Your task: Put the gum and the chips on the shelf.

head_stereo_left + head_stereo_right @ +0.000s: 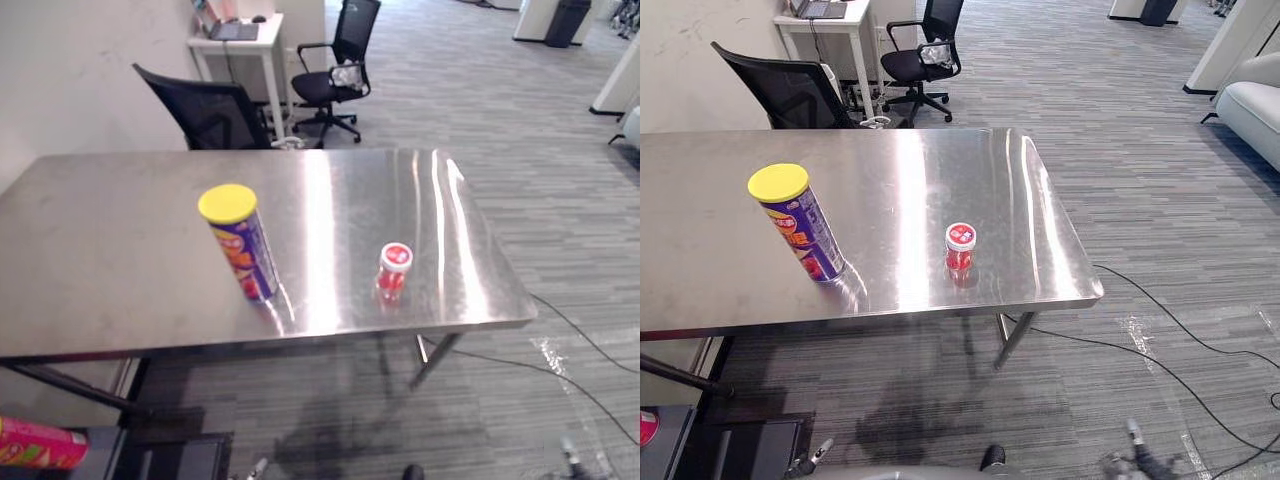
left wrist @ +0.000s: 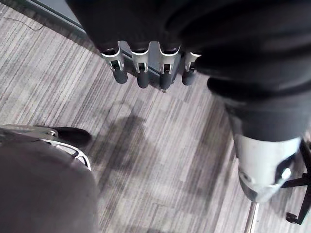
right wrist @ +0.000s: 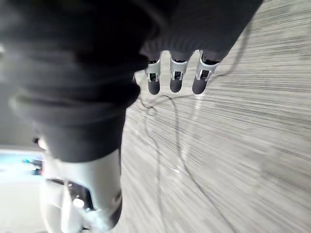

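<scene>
Both hands hang low at the robot's sides, over the grey carpet. The left hand has its fingers straight, pointing at the floor and holding nothing. The right hand is the same: fingers straight and empty.

Neither task thing has been taken up yet. The chips can, a blue tube with a yellow lid, stands upright on the steel table, close to the front edge and left of its middle. The gum bottle, small and red with a white cap, stands upright too, close to the same edge and well apart from the can, toward the front right corner.

Both long axes run straight up, so I'd expect a grasp from the side, around the body. The can lies toward the left hand and the bottle toward the right, each above and ahead of the hand that would have to rise for it.

Below the table's front left corner a pink tube lies beside a dark low unit; whether that is the shelf, I cannot tell.
</scene>
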